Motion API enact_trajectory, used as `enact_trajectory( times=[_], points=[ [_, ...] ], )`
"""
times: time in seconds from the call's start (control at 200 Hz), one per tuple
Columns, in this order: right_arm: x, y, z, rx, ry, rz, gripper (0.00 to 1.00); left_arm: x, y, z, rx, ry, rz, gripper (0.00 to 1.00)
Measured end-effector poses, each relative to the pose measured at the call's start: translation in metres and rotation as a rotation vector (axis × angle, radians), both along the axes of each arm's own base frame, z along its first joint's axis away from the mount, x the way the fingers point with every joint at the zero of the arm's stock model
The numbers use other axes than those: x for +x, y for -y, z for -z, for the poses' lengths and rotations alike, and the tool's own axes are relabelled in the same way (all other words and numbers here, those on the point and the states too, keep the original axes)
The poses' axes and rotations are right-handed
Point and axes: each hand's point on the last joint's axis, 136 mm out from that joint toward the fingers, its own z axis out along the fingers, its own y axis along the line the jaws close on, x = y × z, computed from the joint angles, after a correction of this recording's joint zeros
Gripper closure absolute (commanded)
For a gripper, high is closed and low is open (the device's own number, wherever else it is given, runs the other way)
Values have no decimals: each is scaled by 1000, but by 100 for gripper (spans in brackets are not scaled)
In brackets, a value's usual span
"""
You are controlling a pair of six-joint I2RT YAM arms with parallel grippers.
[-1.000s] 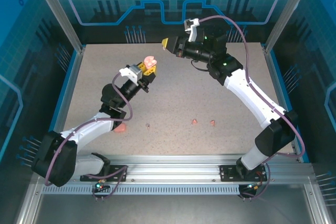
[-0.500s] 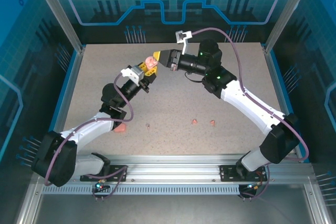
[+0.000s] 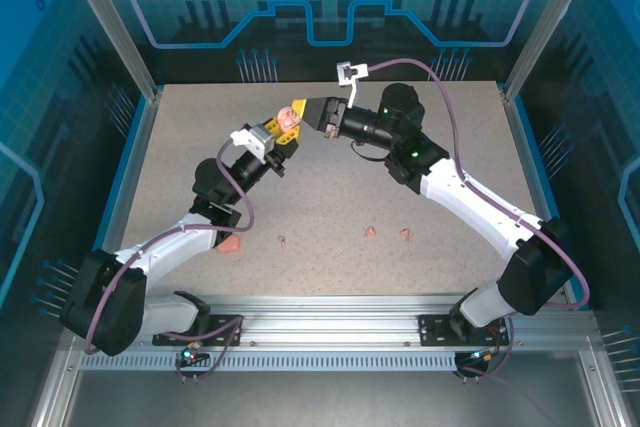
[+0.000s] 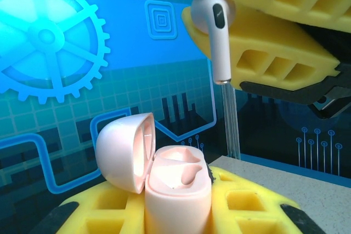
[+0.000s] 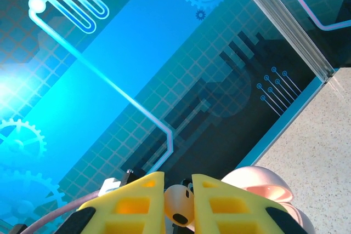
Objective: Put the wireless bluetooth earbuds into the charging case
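Earbud (image 4: 215, 31) in right fingers (image 4: 263, 45) hangs above open case (image 4: 176, 190) in left fingers (image 4: 249, 204)

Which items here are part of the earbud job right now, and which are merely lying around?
In use: open pale pink charging case in left gripper; white stemmed earbud in right gripper.
Lying about: three tiny earbuds on speckled table; pink piece beside left arm.

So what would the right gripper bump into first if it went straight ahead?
Probably the open pink case in the left gripper, just ahead of the right gripper. The earbud it holds would touch first, though depth is hard to judge.
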Motion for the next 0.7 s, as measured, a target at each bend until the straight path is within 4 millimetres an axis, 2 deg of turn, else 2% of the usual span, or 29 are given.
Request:
enact_trajectory(
  times=[0.7],
  points=[
    [15,-6,31,-26,-55,22,85,0,2,2,4,-8,4,100]
  ],
)
